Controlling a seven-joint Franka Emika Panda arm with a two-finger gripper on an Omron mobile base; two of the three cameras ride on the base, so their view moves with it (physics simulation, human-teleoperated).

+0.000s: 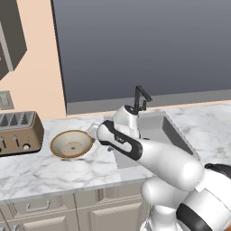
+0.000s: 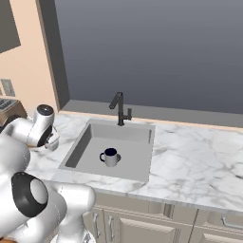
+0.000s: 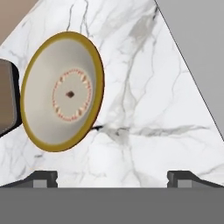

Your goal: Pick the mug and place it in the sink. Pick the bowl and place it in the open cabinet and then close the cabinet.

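I've got the mug (image 2: pixel 110 157) sitting upright in the sink (image 2: pixel 83 147), near the middle of the basin floor, with the black faucet (image 2: pixel 119 108) standing at the back edge; from the left base camera my own arm covers most of the basin, so the mug is hidden there. The bowl (image 1: pixel 71 144) is on the marble worktop (image 1: pixel 54 169), between the toaster (image 1: pixel 18 132) and the sink, close to the toaster but I can't tell if they touch. The toaster is cut off at the left edge of that view. On the hand camera the bowl (image 3: pixel 63 92) shows its cream inside with a dotted ring and a dark centre spot, and a dark brown slab at the left edge is probably the toaster's side. My tool (image 3: pixel 112 177) has its fingertips (image 3: pixel 43 178) spread wide at the bottom, nothing between them but bare marble, the bowl up and to the left of them. A piece of upper cabinet (image 1: pixel 10 38) pokes in top left, too cropped to tell its door's state.
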